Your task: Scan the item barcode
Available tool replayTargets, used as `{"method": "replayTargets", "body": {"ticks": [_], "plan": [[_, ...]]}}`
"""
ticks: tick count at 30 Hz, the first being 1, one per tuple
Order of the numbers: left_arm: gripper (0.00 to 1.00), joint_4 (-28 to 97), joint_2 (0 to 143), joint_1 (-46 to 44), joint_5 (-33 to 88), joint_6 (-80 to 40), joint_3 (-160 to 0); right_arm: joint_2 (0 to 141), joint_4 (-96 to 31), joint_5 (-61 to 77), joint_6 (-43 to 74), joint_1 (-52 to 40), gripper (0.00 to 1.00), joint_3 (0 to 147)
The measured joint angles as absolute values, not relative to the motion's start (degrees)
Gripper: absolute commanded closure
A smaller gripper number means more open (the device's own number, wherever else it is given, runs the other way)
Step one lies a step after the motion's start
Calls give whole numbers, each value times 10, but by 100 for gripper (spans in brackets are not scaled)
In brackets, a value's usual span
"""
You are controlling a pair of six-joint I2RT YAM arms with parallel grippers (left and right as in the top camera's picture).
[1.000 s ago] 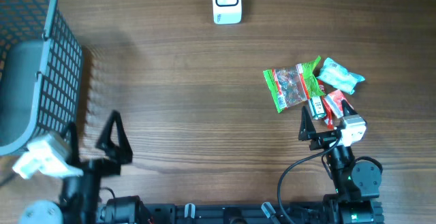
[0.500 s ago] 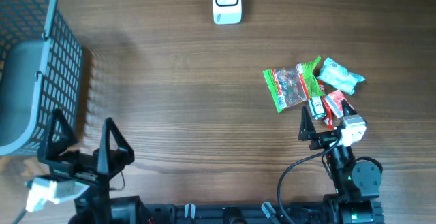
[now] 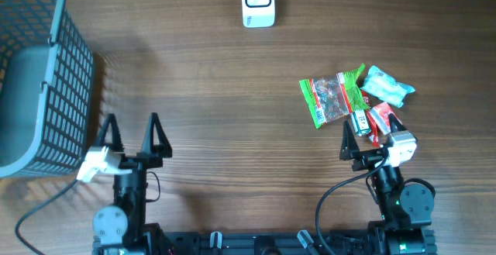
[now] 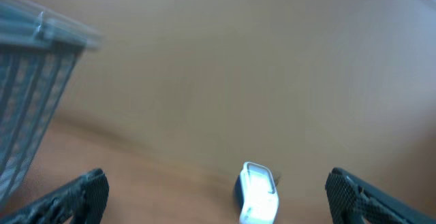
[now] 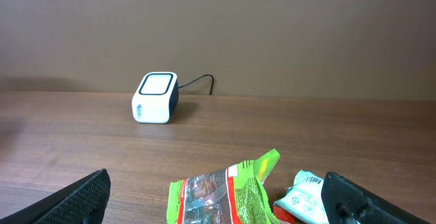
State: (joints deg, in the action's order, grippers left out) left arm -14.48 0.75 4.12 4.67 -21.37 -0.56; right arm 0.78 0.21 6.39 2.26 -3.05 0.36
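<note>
Table (image 3: pixel 232 115): wood top, carries all parts. We work from the near edge.

Basket (image 3: pixel 74 77): grey mesh, far-left corner, well apart from the goods. We judge it to be the drop-off for scanned goods, hence on the left arm's side.

Left claw (image 3: pixel 130 123): near edge, just right of the basket. Jaws at full spread, nothing betw. them. It faces the scanner, which sits right of centre betw. its fingers in the left wrist view.

Right claw (image 3: pixel 370 127): near edge, right side. Jaws fully apart, nothing held. Its tips flank the near end of the pile. They do not touch it. We read this as set up for a pick.

Green bag (image 3: pixel 329 98): task item, flat on the table, right of centre.

Scanner (image 3: pixel 257 1): white box, far edge, centre, face up, cable to the rear. Mid position suits either arm.

Small packets: pale blue packet (image 3: pixel 387 87) beside the bag's right end, red packet (image 3: pixel 378 119) nearest the claw.

No item lifted yet.
</note>
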Motion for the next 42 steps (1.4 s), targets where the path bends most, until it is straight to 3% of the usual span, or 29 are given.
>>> {"method": "replayTargets", "body": {"ticks": [6, 21, 42], "plan": [[0, 34, 8, 41, 41, -215, -3, 8, 2, 64, 23, -30, 0, 4], [0, 35, 8, 41, 39, -5, -4, 8, 2, 64, 23, -30, 0, 4], [0, 35, 8, 41, 39, 15, -4, 8, 2, 64, 23, -30, 0, 4]]}}
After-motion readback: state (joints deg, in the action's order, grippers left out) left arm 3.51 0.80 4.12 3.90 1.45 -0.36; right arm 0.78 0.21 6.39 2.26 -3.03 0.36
